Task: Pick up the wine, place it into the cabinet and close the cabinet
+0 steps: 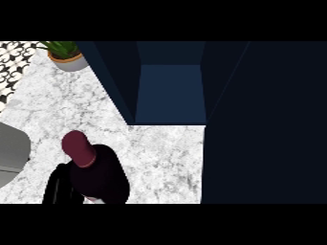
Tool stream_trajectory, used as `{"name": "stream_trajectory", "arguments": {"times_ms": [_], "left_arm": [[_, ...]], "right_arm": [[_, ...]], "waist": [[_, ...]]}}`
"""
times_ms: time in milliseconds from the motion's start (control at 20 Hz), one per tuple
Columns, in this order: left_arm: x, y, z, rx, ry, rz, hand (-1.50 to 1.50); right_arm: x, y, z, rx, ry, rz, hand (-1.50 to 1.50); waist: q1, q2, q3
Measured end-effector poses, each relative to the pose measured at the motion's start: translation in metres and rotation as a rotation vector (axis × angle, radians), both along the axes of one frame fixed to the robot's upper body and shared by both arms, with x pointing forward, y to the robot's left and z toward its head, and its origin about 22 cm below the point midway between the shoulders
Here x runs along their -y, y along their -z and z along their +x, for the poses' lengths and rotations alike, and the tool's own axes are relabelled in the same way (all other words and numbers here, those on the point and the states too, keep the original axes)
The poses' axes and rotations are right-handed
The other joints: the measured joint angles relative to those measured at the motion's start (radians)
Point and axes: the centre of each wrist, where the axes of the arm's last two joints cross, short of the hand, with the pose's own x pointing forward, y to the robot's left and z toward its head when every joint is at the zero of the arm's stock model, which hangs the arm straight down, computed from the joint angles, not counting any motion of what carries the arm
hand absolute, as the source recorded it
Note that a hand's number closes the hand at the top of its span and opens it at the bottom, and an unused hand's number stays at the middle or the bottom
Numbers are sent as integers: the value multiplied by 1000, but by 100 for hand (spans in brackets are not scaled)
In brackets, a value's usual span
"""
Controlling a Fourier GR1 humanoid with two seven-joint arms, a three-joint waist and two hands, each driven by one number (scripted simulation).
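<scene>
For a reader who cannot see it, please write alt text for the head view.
A dark wine bottle with a maroon cap stands on a white marble counter, a black robot hand at its left side. Behind it, a dark blue cabinet is open; a potted plant sits far left.

Only the left hand shows. The forearm (0, 153) is out of view. The left hand (57, 186) is plain matt black, with long, slim fingers (51, 189), near the counter's front edge. No cables, screws or markings can be made out.
</scene>
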Motion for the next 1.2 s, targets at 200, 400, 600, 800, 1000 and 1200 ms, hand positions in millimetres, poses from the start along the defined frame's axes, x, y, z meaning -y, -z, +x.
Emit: {"name": "stream_trajectory", "arguments": {"times_ms": [200,400,600,800,1000,1200], "left_arm": [[12,-25,18,-1,-4,-4,150],[30,-45,38,-4,1,-7,150],[50,-57,53,14,-6,11,150],[70,-66,79,24,-36,41,150],[88,-68,95,27,-43,99,150],[104,-68,110,21,-44,167,150]], "right_arm": [[-4,7,3,0,-1,-1,-150],[-2,0,1,0,4,5,-150],[-7,5,1,1,3,1,-150],[0,6,3,4,2,8,-150],[-3,2,5,1,4,1,-150],[1,3,5,7,0,-2,-150]], "waist": [[-2,0,0],[-4,1,0],[-5,1,0],[-8,1,-1],[-9,2,0],[-9,2,0]]}}
